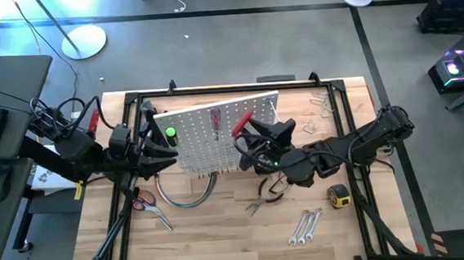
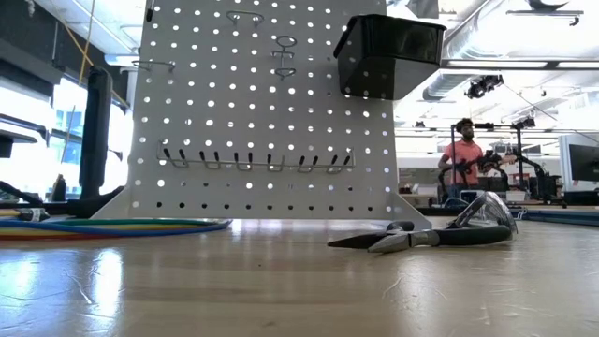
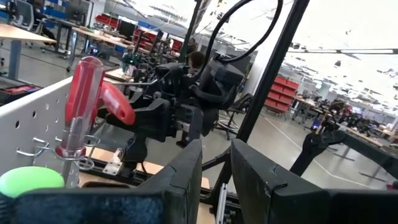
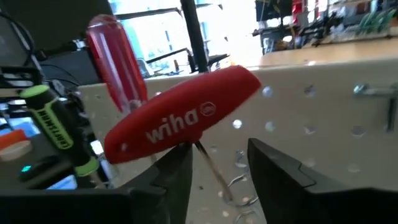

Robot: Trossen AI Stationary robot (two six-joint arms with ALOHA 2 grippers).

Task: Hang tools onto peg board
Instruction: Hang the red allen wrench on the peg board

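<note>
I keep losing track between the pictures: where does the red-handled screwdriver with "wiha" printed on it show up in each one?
High view: red wiha screwdriver at the peg board, just ahead of the right gripper.
Low view: not in it.
Left wrist view: opaque red handle beyond the board's edge.
Right wrist view: centre, above the fingers.
Shared landmark: the clear red screwdriver hanging beside it.

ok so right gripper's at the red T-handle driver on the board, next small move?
Probably back the right gripper straight away from the peg board. Its fingers stand apart, the red T-handle driver sits above them with its shaft in a hook, seemingly hung.
</note>
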